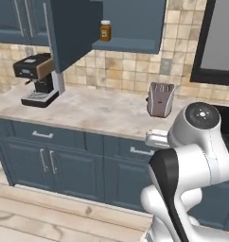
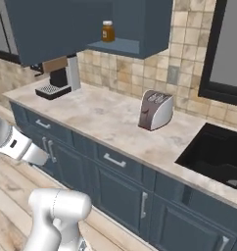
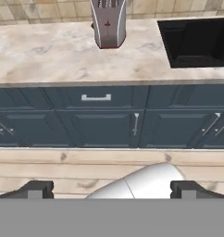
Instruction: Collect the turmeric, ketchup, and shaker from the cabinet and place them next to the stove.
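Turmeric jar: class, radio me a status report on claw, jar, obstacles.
Claw open, empty, low before the drawers. Turmeric upright on open cabinet shelf. Toaster on counter below.

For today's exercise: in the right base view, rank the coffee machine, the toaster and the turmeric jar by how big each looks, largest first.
1. Coffee machine, partly hidden by the cabinet door.
2. Toaster, though it stands nearer the camera.
3. Turmeric jar, clearly smallest.

The white Franka arm with dark joints (image 1: 192, 156) stands folded low, its two-finger gripper (image 3: 112, 189) pointing forward and down with dark fingertips (image 3: 37, 188) spread wide, holding nothing.
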### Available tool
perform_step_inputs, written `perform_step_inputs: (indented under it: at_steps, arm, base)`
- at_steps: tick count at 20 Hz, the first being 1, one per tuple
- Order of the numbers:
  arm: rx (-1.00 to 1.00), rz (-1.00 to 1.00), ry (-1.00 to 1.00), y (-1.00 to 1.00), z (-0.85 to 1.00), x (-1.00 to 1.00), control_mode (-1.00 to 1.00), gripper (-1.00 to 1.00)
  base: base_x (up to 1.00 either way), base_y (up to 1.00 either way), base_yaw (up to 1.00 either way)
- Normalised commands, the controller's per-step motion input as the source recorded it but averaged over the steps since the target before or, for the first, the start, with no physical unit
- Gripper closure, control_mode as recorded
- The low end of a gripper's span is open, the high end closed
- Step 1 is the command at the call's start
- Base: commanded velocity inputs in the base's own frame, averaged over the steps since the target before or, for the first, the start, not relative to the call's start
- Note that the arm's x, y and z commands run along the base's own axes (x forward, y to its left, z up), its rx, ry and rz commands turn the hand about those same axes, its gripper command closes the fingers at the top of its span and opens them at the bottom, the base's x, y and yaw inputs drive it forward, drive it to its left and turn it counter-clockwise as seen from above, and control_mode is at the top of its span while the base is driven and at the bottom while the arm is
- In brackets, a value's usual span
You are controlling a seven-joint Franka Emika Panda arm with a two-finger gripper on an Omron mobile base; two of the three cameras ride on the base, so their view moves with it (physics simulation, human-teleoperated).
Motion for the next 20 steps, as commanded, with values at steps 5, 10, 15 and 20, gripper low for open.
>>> perform_step_inputs:
  at_steps: [5,10,15,20]
  arm:
    - [0.0,0.0,0.0,0.0,0.0,0.0,1.0,-1.0]
    - [0.0,0.0,0.0,0.0,0.0,0.0,1.0,-1.0]
    - [0.0,0.0,0.0,0.0,0.0,0.0,1.0,-1.0]
    - [0.0,0.0,0.0,0.0,0.0,0.0,1.0,-1.0]
  base:
    - [0.72,0.0,-0.22]
    - [0.46,0.0,-0.15]
    - [0.3,0.02,-0.03]
    - [0.35,0.13,0.0]
